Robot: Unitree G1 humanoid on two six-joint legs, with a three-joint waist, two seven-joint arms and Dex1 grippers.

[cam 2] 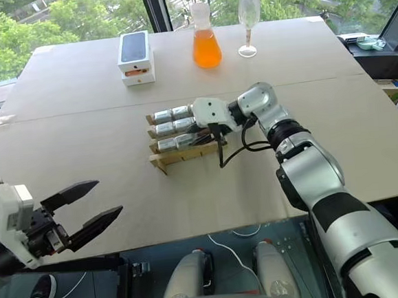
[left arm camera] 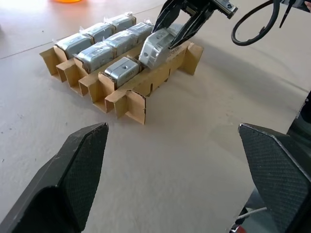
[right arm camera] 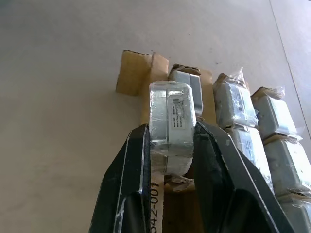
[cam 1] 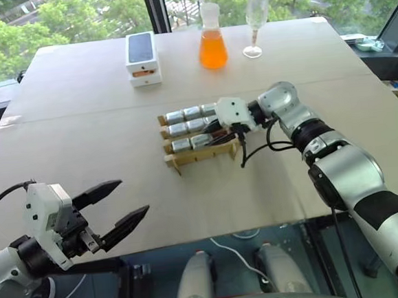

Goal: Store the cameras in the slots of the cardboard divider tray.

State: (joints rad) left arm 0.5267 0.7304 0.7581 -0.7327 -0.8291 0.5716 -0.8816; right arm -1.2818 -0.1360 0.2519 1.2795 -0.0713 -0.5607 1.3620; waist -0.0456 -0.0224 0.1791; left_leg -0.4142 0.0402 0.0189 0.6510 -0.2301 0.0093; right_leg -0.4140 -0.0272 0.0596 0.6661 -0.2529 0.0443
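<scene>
The cardboard divider tray [cam 1: 176, 166] sits mid-table, and several silver cameras [cam 1: 182, 114] lie in its slots. My right gripper [cam 1: 216, 130] is shut on one more camera [right arm camera: 171, 121] and holds it tilted over the tray's nearest row [left arm camera: 131, 99]. That camera is just beside a camera [left arm camera: 121, 70] lying in that row. I cannot tell whether the held camera touches the cardboard. My left gripper [cam 1: 134, 197] hovers open and empty near the table's front left edge, well away from the tray.
At the far side of the table stand a white phone box [cam 1: 142, 57], a flask of orange liquid [cam 1: 212, 41] and a stemmed glass [cam 1: 254, 20]. A black cable [cam 1: 254, 148] loops from my right wrist back to the arm above the table.
</scene>
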